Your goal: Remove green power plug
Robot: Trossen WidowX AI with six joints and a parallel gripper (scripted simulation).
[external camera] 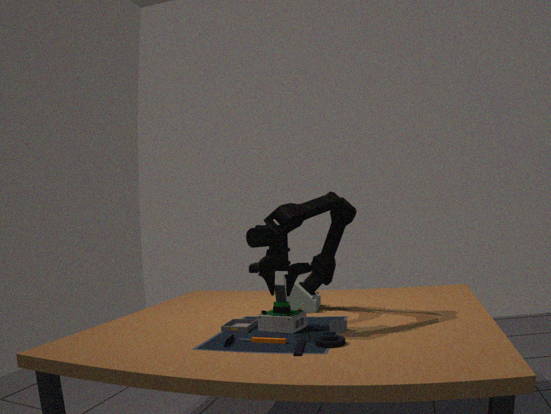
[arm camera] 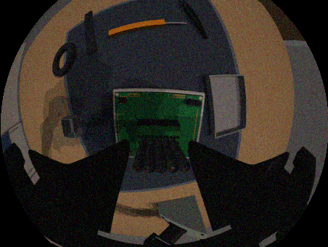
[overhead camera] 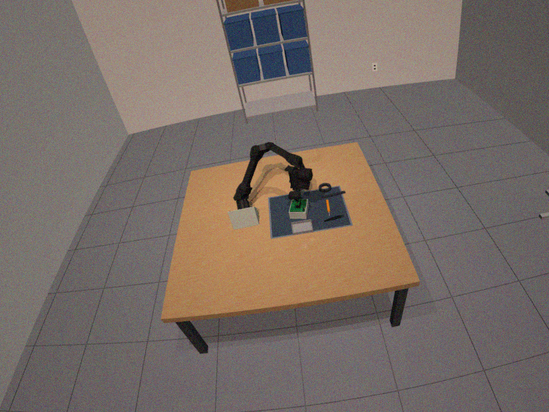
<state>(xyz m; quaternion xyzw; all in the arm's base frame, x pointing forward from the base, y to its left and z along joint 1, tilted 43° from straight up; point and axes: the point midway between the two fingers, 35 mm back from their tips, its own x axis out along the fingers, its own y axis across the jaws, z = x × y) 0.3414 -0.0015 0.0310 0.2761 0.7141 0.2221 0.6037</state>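
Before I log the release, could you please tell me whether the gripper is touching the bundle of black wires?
Apart. The wrist view shows a gap on each side between the gripper and the wires.
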